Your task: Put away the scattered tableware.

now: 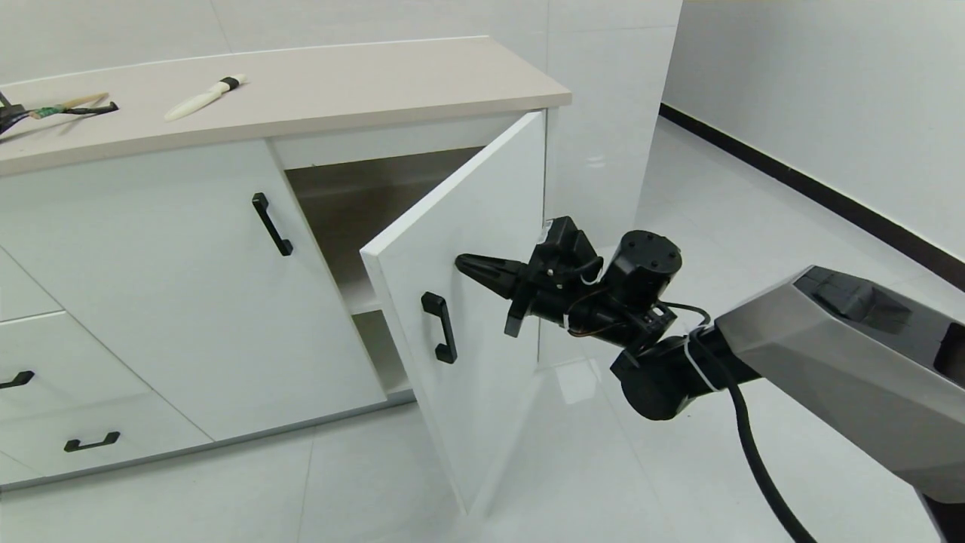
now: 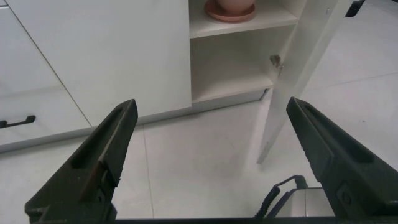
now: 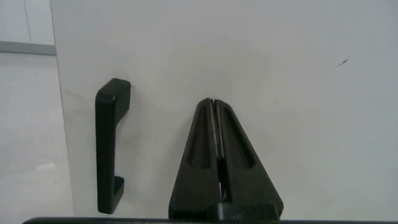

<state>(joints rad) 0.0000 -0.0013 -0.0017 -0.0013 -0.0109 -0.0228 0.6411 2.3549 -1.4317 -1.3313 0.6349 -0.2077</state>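
Note:
On the beige countertop point(image 1: 339, 83) lie a cream-handled utensil point(image 1: 203, 96) and, at its left end, a wooden utensil with black parts point(image 1: 68, 105). Below, the right cabinet door point(image 1: 482, 226) stands partly open. My right gripper point(image 1: 461, 262) is shut with nothing in it, its tip right at the door's outer face beside the black handle point(image 1: 439, 326). The right wrist view has the shut gripper point(image 3: 214, 104) next to that handle point(image 3: 111, 146). My left gripper point(image 2: 210, 106) hangs open and empty above the floor. A pink dish point(image 2: 230, 9) sits on the cabinet's shelf.
The left cabinet door point(image 1: 151, 286) is closed, with a black handle point(image 1: 271, 224). Drawers with black pulls point(image 1: 90, 441) are at the far left. White tiled floor point(image 1: 603, 467) spreads to the right of the open door, up to a wall with a dark baseboard point(image 1: 814, 192).

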